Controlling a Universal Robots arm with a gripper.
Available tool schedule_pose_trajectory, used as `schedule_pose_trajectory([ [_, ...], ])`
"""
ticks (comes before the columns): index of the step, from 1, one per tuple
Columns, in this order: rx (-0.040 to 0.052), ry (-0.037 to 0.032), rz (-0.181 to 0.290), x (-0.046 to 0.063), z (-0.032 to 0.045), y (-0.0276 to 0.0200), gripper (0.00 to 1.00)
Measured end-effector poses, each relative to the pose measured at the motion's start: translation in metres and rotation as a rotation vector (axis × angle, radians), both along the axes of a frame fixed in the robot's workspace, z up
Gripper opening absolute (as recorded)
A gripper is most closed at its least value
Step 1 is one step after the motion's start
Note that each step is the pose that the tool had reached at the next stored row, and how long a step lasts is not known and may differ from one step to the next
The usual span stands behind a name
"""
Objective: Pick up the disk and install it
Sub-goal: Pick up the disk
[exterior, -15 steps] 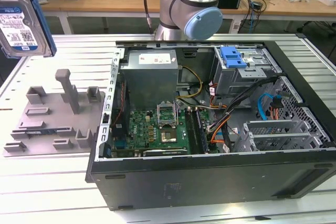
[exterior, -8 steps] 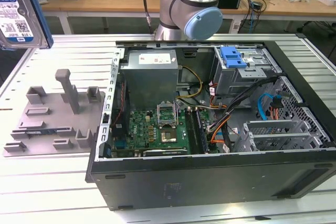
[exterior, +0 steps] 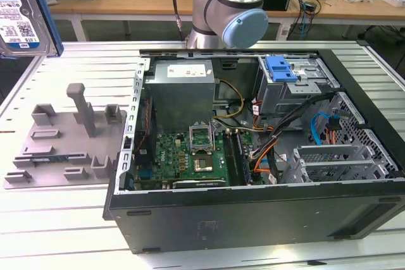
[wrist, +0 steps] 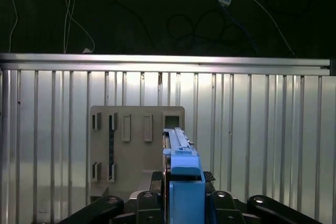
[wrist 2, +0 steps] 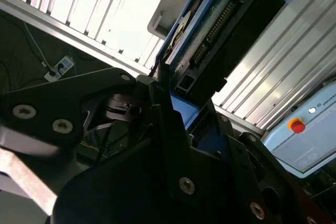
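At exterior view's left, disk (exterior: 22,14): silver, white-blue label, blue rail.

Part of disk (exterior: 22,14) off-frame (exterior view)

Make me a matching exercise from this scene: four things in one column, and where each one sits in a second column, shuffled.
Things:
1. disk
2. grey fixture plate
3. blue latch
4. green circuit board

Places:
A. on top of the drive cage
B. flat inside the open computer case
C. clamped in the tool, held in the air
D. lying on the slatted table beside the computer case

Pairs: 1-C, 2-D, 3-A, 4-B
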State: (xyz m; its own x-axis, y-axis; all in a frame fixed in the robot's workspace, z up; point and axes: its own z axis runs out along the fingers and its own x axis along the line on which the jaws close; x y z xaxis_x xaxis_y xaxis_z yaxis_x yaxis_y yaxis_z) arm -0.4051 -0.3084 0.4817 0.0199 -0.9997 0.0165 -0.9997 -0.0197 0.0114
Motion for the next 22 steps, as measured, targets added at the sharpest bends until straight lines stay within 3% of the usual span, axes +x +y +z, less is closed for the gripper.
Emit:
schedule_pose_trajectory([
  [10, -0.0001, 0.0003, 0.0, 0.002, 0.0007, -0.0009, 0.37],
  [20, -0.0001, 0.0007, 0.0, 0.028, 0.0048, -0.01, 0.37],
  [22, -0.0001, 0.002, 0.0, 0.038, 0.0077, -0.0153, 0.37],
])
